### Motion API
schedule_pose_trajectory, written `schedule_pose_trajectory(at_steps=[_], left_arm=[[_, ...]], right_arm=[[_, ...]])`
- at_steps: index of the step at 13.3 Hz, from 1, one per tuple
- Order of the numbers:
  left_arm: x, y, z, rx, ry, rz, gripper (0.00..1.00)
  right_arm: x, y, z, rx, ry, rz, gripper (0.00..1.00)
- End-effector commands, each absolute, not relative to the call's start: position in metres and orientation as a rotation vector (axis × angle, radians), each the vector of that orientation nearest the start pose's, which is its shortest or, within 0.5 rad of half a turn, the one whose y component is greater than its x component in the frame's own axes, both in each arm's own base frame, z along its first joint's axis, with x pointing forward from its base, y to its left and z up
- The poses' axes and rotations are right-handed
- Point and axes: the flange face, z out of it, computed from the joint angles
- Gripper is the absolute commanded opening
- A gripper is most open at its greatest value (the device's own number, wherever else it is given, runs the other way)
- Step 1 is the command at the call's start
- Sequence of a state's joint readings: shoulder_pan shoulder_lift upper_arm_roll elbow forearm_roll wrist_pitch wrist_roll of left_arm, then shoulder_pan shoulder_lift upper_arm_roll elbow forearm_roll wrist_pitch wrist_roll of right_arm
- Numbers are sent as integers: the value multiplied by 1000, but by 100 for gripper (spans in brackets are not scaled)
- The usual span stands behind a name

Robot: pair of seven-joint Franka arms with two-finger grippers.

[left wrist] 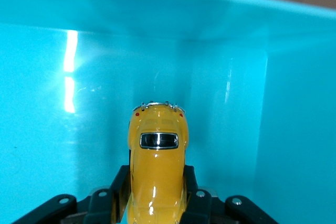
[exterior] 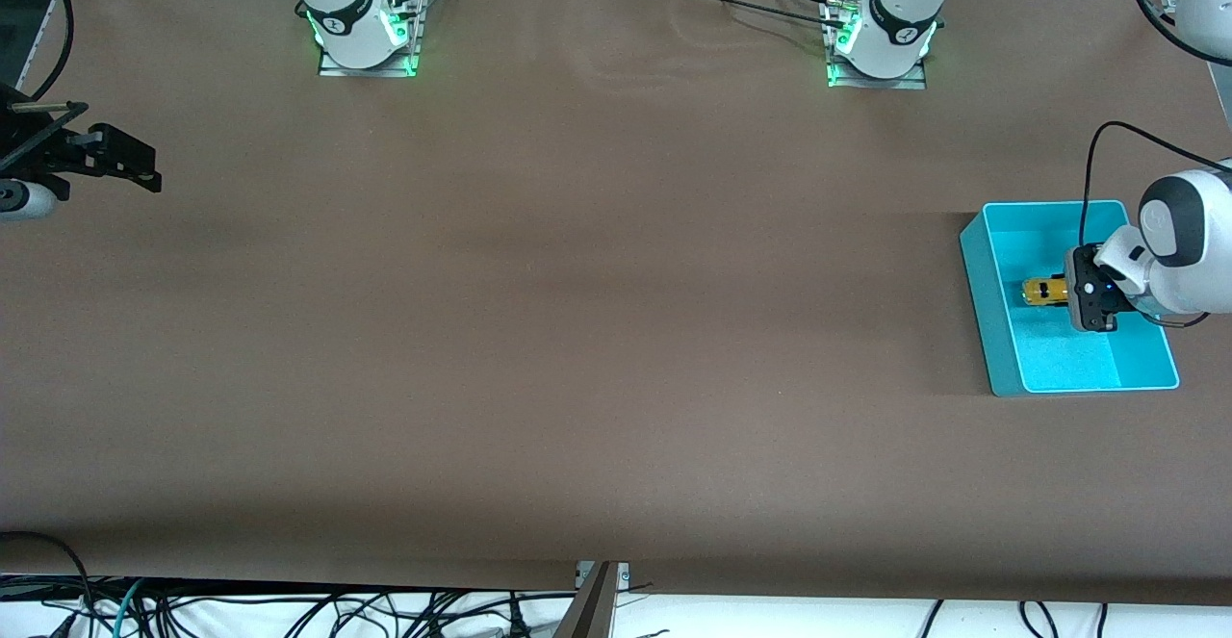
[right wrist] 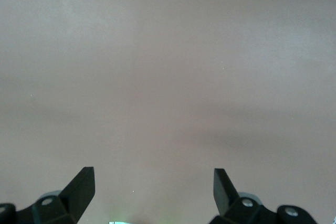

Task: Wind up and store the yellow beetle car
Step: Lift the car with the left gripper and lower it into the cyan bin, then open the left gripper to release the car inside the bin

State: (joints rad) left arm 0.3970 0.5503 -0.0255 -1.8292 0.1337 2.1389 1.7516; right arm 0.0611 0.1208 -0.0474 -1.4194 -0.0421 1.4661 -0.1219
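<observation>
The yellow beetle car (exterior: 1043,290) is a tiny bright yellow toy with dark windows. My left gripper (exterior: 1068,293) is shut on it inside the turquoise bin (exterior: 991,330), at the left arm's end of the table. In the left wrist view the yellow beetle car (left wrist: 157,171) sits between the black fingers (left wrist: 116,192), over the bin's turquoise floor. I cannot tell if its wheels touch the bin's floor. My right gripper (exterior: 144,174) is open and empty, above the table at the right arm's end; its view shows its fingertips (right wrist: 84,182) over bare brown table.
The brown table (exterior: 577,330) spreads wide between the two arms. The arm bases (exterior: 366,32) stand along the table's edge farthest from the front camera. Cables hang below the table's near edge.
</observation>
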Motion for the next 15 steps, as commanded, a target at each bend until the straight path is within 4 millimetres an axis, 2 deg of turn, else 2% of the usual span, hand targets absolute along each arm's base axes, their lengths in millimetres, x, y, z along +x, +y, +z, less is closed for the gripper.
schedule_pose_trajectory(at_steps=[1,2,4,5,7,9,13,15], left_arm=[[570,241,199,-2465,2215,275,53],[570,241,202,-2464,2215,272,99],[575,237,215,-2451,2215,268,100],[577,236,228,-2453,2210,273,100],[578,233,257,-2497,2174,291,100],[588,219,295,-2548,2124,337,100],[617,159,384,-2620,2079,515,100],[623,135,423,-2649,2030,586,100]], right_arm=[[578,4,619,-3183,-208,112,100],[578,4,619,-3183,-208,112,100],[578,4,619,-3183,-208,112,100],[578,4,619,-3183,-208,112,100],[578,4,619,-3183,-208,112,100],[578,4,619,-3183,-208,112,100],[579,3,619,-3181,-206,109,100],[579,3,619,-3181,-206,109,100]])
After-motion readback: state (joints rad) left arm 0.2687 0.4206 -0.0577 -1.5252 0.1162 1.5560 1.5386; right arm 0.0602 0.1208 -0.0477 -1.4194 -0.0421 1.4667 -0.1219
